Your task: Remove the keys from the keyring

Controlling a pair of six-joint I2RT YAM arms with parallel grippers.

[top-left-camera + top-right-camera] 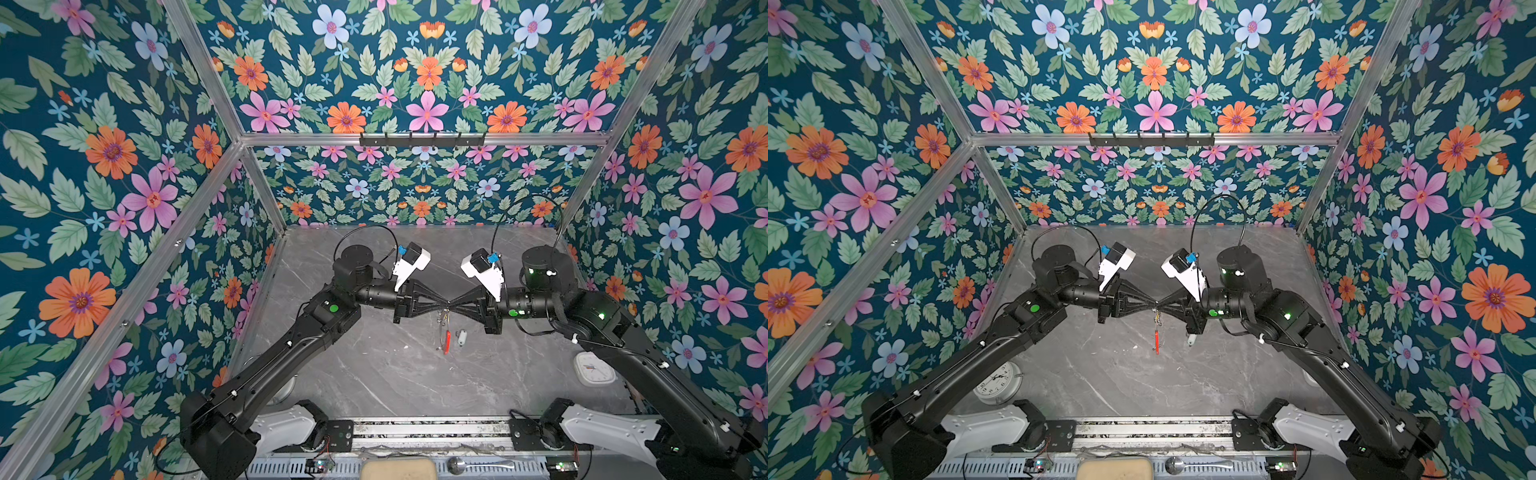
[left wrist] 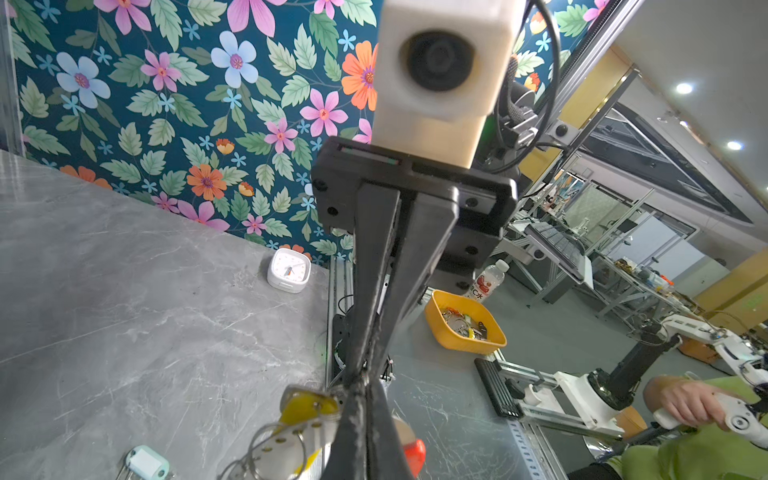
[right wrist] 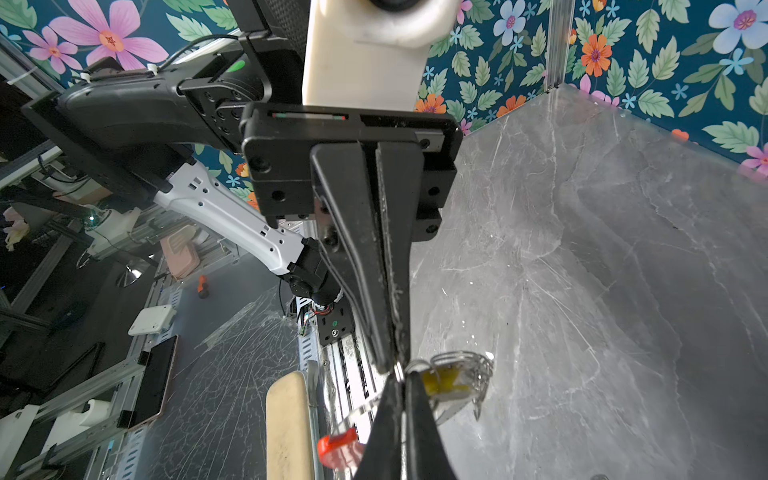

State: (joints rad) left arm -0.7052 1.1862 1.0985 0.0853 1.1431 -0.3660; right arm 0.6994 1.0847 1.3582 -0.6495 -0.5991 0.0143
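The keyring (image 1: 447,343) hangs in mid-air just below the centre of both top views. It is turned almost edge-on, so it shows only as a thin upright sliver ending in its red section (image 1: 1157,340). Its top is lost behind the black fingertips that meet there.

The yellow-tagged key (image 3: 446,382) sits at that meeting point among small silver rings (image 3: 461,361). In the top views it is too small to make out, and in the left wrist view it is blurred and half covered by fingers. The pale-tagged key (image 1: 461,336) is apart from the hoop, just right of it, and seems to lie on the table (image 1: 374,374). Its metal blade cannot be made out.

The right gripper (image 3: 401,386) has its jaws pressed together on the hoop's rim. The left gripper (image 1: 444,306) meets it tip to tip, jaws also together, right at the ring cluster. Which piece it pinches is hidden.

A square white clock (image 1: 594,368) near the table's right edge is partly covered by the right arm. A round clock (image 1: 996,382) at the lower left is partly hidden behind the left arm.
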